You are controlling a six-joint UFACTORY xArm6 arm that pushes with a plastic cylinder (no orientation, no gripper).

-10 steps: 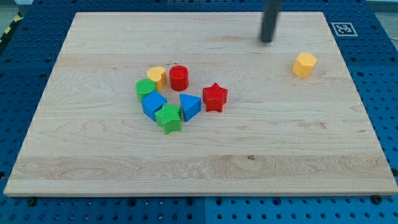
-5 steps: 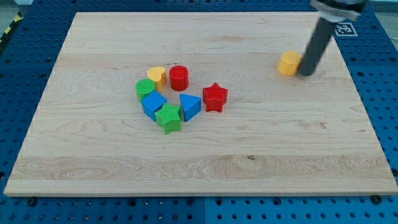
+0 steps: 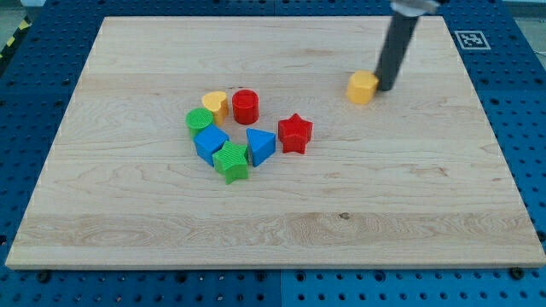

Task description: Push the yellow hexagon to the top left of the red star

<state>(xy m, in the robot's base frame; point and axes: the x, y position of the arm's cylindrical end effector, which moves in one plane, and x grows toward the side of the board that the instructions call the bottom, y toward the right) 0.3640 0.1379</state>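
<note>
My tip (image 3: 386, 88) — seemingly touching yellow hexagon (image 3: 363, 87).

Straight dark rod, my tip (image 3: 385, 88) blunt, matte.

The rod (image 3: 399, 38) is cut off at the view's top.

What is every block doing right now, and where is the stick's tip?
yellow hexagon: alone, toward the view's upper right, my tip against its right side
my tip: on the board, touching the yellow hexagon
red star: flat, right end of the cluster
blue triangle: beside the red star
green star: against the blue block
blue block: in the cluster
green cylinder: upright
yellow heart: flat
red cylinder: upright
</note>
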